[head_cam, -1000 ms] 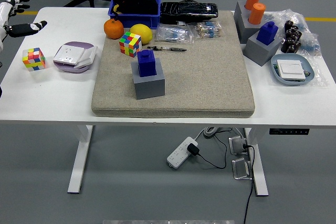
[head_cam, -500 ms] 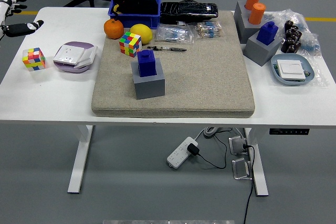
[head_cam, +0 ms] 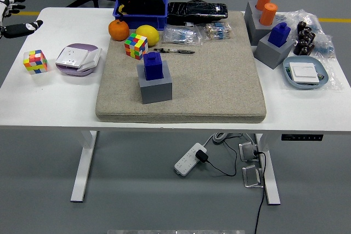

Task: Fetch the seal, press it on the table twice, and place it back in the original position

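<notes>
Seal (head_cam: 153, 65): blue, upright in grey block (head_cam: 156, 87) mid-mat, presumably parked there for an easy top grasp. Beneath, tan mat (head_cam: 219, 80) covering middle of desk (head_cam: 49, 102), likely a stamping pad. Left hand (head_cam: 15, 19) at far left edge, fingers spread, empty, well apart from seal. No legible writing anywhere.

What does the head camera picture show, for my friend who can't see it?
A blue seal sits in a grey block on a beige mat on a white table, untouched. The robot's left hand hangs open at the far left edge, away from it. Around the table are two colourful cubes, an orange and a lemon.
</notes>
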Robot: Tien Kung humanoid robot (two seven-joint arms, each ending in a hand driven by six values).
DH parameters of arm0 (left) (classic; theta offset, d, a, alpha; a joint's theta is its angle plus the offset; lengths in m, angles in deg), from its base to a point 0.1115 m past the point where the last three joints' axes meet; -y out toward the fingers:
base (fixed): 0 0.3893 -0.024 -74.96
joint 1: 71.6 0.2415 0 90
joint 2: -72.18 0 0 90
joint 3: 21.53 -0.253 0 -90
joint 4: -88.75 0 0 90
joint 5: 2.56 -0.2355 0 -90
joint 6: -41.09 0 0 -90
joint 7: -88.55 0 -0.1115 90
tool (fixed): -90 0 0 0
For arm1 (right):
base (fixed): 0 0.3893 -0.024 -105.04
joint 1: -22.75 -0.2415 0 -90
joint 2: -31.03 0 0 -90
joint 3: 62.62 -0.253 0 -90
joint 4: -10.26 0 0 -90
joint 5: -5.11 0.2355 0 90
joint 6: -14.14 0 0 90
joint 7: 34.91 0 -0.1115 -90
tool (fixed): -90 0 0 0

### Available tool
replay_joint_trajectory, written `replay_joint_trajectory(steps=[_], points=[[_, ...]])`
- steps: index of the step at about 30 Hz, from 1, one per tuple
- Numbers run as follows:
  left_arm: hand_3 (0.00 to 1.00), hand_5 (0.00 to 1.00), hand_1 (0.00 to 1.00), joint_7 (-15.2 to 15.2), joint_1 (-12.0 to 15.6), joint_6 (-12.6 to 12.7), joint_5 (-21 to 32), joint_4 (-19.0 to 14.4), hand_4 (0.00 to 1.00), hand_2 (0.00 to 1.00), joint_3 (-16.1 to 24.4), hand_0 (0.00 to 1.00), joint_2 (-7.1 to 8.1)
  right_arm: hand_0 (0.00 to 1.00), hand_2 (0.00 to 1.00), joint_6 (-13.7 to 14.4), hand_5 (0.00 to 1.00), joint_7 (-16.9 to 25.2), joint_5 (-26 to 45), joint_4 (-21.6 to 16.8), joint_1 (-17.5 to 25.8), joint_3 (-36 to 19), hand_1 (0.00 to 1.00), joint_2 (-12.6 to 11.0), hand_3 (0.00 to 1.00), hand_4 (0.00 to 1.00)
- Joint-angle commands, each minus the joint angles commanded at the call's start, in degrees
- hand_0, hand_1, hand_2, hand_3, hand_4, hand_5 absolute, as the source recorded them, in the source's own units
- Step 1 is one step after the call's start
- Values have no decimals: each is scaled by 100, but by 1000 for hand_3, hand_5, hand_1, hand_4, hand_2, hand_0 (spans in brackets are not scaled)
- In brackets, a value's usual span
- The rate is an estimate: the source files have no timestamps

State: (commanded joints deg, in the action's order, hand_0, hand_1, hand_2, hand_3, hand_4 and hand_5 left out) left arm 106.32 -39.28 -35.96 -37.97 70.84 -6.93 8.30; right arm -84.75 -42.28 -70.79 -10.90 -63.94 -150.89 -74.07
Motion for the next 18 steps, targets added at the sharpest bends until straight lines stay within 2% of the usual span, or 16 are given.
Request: replay_joint_trajectory(steps=[10, 18], points=[[850, 246, 836, 20, -14, 7, 45, 22, 805, 809, -1, 867, -20, 835, 743, -6, 518, -8, -16, 5, 6, -37, 772, -9, 718, 750], [848, 248, 837, -1, -78, -6, 63, 26, 801, 810, -180, 856, -13, 835, 714, -13, 518, -8, -23, 5, 0, -53, 760, 42, 718, 750]])
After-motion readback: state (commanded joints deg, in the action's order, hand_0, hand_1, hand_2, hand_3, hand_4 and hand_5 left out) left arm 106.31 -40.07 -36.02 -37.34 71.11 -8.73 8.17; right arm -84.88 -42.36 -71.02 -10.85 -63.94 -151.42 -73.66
